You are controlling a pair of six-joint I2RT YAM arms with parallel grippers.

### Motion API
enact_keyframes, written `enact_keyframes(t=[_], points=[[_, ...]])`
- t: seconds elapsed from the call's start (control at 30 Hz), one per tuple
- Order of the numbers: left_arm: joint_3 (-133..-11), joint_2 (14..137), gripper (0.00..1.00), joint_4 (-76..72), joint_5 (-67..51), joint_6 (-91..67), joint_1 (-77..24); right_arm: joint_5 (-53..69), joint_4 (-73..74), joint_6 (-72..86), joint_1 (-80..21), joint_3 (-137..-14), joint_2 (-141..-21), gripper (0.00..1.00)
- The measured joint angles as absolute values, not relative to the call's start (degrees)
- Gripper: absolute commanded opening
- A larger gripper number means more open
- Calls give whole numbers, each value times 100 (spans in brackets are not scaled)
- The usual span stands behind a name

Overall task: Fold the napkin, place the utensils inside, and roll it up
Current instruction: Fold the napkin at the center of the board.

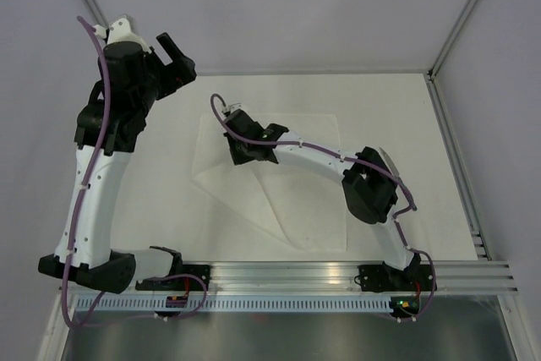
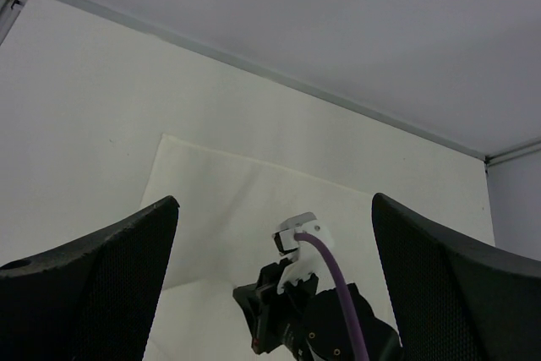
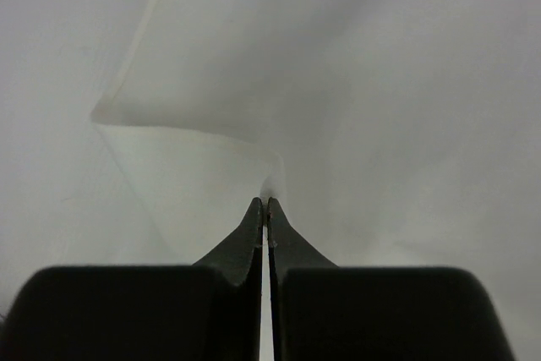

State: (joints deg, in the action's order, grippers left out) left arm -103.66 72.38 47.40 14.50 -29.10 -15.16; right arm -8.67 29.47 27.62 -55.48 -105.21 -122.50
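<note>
**A:** Item one, upper left of the top view?

**B:** Left gripper (image 1: 181, 57), raised off the table (image 1: 406, 124), jaws spread wide and holding nothing. Its own camera looks out between them across the table.

**A:** Item two, centre?

**B:** Napkin (image 1: 292, 196). One white cloth, nearly the table's colour, lying in the middle of the table. The far edge lies flat and straight. The near-left side runs on a slant, so I take that corner to be lifted or turned over.

**A:** How would it handle?

**B:** My guess is very light, limp and thin. It would drape and crease wherever it is raised, and probably drag or slide on that smooth top. I'd take it at a corner or along an edge with a shallow pinch. A grip in the middle would only bunch it.

**A:** Item three, reaching in from the lower right?

**B:** Right gripper (image 3: 268, 205), over the left half of the cloth. Its jaws are pressed together, and a small peak of napkin rises into the tips, so it looks to be pinching a fold.

**A:** Utensils?

**B:** None in sight from any view.
</note>
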Motion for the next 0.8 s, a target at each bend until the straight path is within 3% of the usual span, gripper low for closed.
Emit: enact_keyframes(t=[0.43, 0.8], points=[[-10173, 8348, 94, 3929, 1035, -3310, -1131, -884, 2779, 2475, -4318, -10252, -12186, 0], [-9332, 9428, 77, 2639, 849, -3492, -1100, -902, 2366, 2255, -3841, -9902, -12143, 0]])
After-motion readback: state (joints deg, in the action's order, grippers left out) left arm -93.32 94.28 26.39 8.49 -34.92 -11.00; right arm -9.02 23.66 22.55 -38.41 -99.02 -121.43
